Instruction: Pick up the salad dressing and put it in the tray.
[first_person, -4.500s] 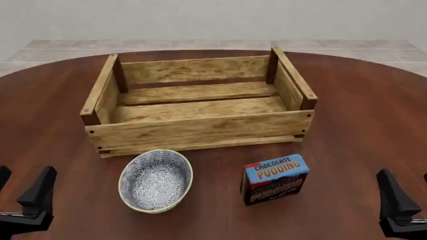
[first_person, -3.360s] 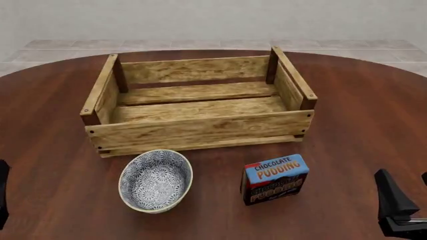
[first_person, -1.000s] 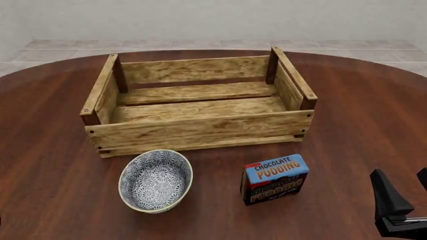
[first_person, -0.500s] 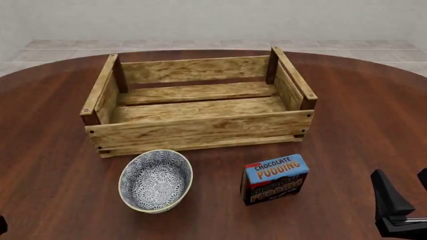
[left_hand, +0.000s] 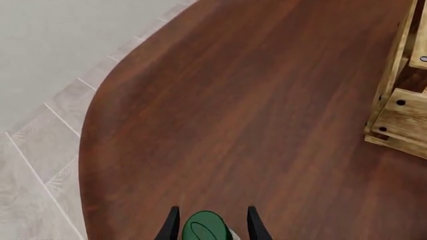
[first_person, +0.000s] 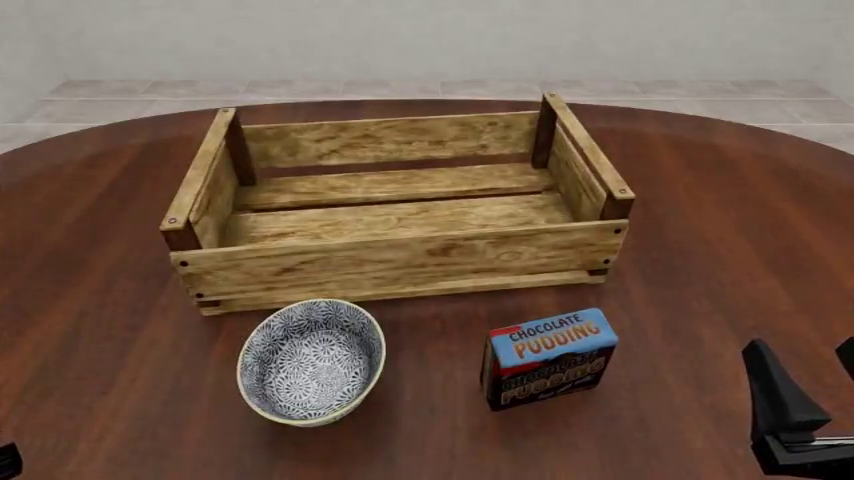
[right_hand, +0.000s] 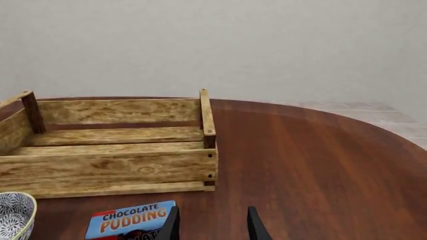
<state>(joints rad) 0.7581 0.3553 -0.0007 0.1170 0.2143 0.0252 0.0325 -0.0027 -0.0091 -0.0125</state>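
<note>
**Green cap between the left jaws; crate holds nothing**

Left wrist view: we see the salad dressing (left_hand: 205, 227) only as its dark green cap with a sliver of whitish bottle below it, sitting between the two dark fingertips of the left gripper (left_hand: 209, 225). The jaws stand close on either side of the cap; whether they actually press on it we cannot tell. Beyond lies bare brown surface (left_hand: 233, 110), its curved edge and pale floor tiles past it. A corner of the tray (left_hand: 400, 105) shows at the side, well apart from the bottle.

Front view: the tray (first_person: 400, 262) sits mid-surface, its slatted floor bare. Just before its near wall stand a blue-patterned bowl (first_person: 311, 361) and a chocolate pudding box (first_person: 549, 358), side by side, not touching. The right gripper (first_person: 798, 420) shows at the lower right corner, near the box. The bottle is not visible here.

Right wrist view: the right gripper (right_hand: 211, 224) has its jaws parted, nothing between them. Ahead we see the pudding box (right_hand: 131, 220), the bowl's rim (right_hand: 15, 214) and the tray (right_hand: 113, 167).
</note>
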